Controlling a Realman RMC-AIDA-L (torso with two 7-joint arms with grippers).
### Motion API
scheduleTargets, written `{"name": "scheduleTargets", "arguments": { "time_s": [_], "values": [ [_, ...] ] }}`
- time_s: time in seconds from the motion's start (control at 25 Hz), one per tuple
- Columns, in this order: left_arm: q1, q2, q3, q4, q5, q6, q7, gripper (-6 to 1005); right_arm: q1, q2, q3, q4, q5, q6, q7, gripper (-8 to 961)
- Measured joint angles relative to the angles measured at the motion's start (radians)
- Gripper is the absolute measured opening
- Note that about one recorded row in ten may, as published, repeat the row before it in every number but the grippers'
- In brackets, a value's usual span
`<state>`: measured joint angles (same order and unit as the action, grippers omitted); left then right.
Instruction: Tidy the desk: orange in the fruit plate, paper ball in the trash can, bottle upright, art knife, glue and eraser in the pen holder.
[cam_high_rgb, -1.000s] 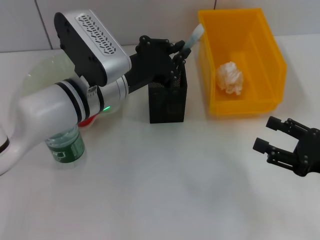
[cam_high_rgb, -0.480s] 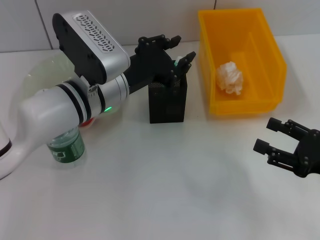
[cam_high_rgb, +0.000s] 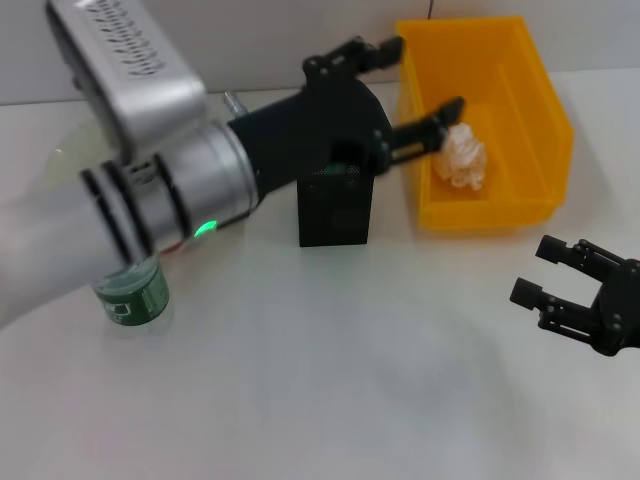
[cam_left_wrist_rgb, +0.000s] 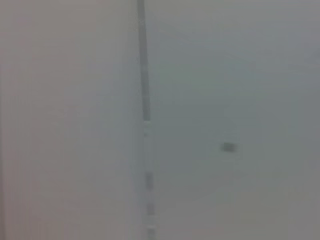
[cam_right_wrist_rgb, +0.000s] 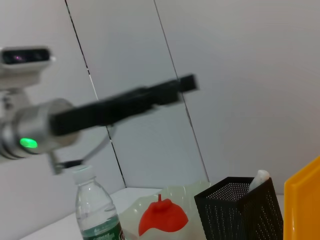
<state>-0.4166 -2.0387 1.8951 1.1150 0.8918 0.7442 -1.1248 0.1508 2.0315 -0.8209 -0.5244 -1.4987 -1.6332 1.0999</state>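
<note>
White desk surface (cam_high_rgb: 330, 380) across the whole head view, pale tiled wall (cam_right_wrist_rgb: 240, 75) behind. Left arm, a thick silver-and-black tube with a green status light, reaching across from the robot's left. Left gripper (cam_high_rgb: 408, 88) raised above and just beyond the pen holder, black fingers spread wide apart, nothing between them; upper finger (cam_high_rgb: 352, 56) near the bin's rear corner, lower finger (cam_high_rgb: 428, 125) pointing in over the bin's near wall toward the paper ball. Left wrist view blurred: only wall and a dark tile seam.

Orange rectangular plastic bin (cam_high_rgb: 545, 120) serving as trash can at the back on the robot's right. Crumpled white paper ball (cam_high_rgb: 460, 158) lying inside it on the floor of the bin.

Translucent pale-green fruit plate (cam_right_wrist_rgb: 187, 197) at the back left, mostly hidden behind the arm in the head view; a rounded orange-red fruit with a small stem (cam_right_wrist_rgb: 162, 216) sitting in it.

Black mesh square pen holder (cam_high_rgb: 335, 205) upright between plate and bin, apart from the bin. White rounded tip of one item (cam_right_wrist_rgb: 259, 179) poking above its rim in the right wrist view; which item, not clear.

Clear plastic bottle with green label (cam_high_rgb: 132, 295) standing upright at the left, near the plate, white cap on top.

Right gripper (cam_high_rgb: 562, 290) low over the desk at the right edge, in front of the bin, fingers parted and empty, well apart from every object.
</note>
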Motion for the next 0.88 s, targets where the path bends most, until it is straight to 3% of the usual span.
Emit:
{"name": "scheduleTargets", "arguments": {
  "time_s": [0.12, 0.2, 0.24, 0.28, 0.32, 0.36, 0.4, 0.48, 0.52, 0.56, 0.72, 0.76, 0.8, 0.84, 0.88],
  "values": [
    [0.06, 0.009, -0.043, 0.08, 0.139, 0.12, -0.126, 756, 0.0, -0.008, 0.0, -0.001, 0.001, -0.009, 0.01, 814],
    [0.06, 0.009, -0.043, 0.08, 0.139, 0.12, -0.126, 789, 0.0, -0.015, 0.0, -0.002, 0.004, -0.019, 0.016, 815],
    [0.1, 0.008, -0.082, 0.117, 0.21, 0.21, -0.174, 805, 0.0, -0.017, 0.0, -0.002, 0.005, -0.025, 0.018, 815],
    [0.1, 0.008, -0.082, 0.117, 0.21, 0.21, -0.174, 804, 0.004, -0.022, -0.001, -0.003, 0.003, -0.041, 0.02, 815],
    [0.213, -0.008, -0.23, 0.134, 0.34, 0.49, -0.209, 804, 0.004, -0.022, -0.001, -0.003, 0.003, -0.041, 0.02, 815],
    [0.213, -0.008, -0.23, 0.134, 0.34, 0.49, -0.209, 803, 0.007, -0.025, -0.003, -0.003, -0.001, -0.053, 0.02, 815],
    [0.244, -0.014, -0.314, 0.07, 0.368, 0.615, -0.196, 803, 0.011, -0.027, -0.005, -0.003, -0.011, -0.07, 0.021, 815],
    [0.244, -0.014, -0.314, 0.07, 0.368, 0.615, -0.196, 801, 0.027, -0.03, -0.006, -0.003, -0.072, -0.141, 0.021, 815],
    [0.241, -0.013, -0.44, -0.142, 0.386, 0.814, -0.119, 801, 0.027, -0.03, -0.006, -0.003, -0.072, -0.141, 0.021, 815],
    [0.219, -0.007, -0.493, -0.268, 0.403, 0.885, -0.071, 800, 0.036, -0.03, -0.007, -0.003, -0.1, -0.169, 0.021, 815],
    [0.219, -0.007, -0.493, -0.268, 0.403, 0.885, -0.071, 802, 0.097, -0.025, -0.009, 0.0, -0.223, -0.227, 0.053, 815],
    [0.192, 0.001, -0.548, -0.404, 0.427, 0.937, -0.016, 802, 0.115, -0.022, -0.009, 0.0, -0.258, -0.228, 0.071, 815],
    [0.192, 0.001, -0.548, -0.404, 0.427, 0.937, -0.016, 802, 0.13, -0.019, -0.008, 0.0, -0.287, -0.227, 0.087, 815],
    [0.155, 0.015, -0.617, -0.55, 0.551, 0.926, 0.025, 802, 0.147, -0.015, -0.007, 0.0, -0.317, -0.226, 0.099, 815],
    [0.155, 0.015, -0.617, -0.55, 0.551, 0.926, 0.025, 802, 0.163, -0.007, -0.005, -0.007, -0.349, -0.225, 0.11, 816]
  ]
}}
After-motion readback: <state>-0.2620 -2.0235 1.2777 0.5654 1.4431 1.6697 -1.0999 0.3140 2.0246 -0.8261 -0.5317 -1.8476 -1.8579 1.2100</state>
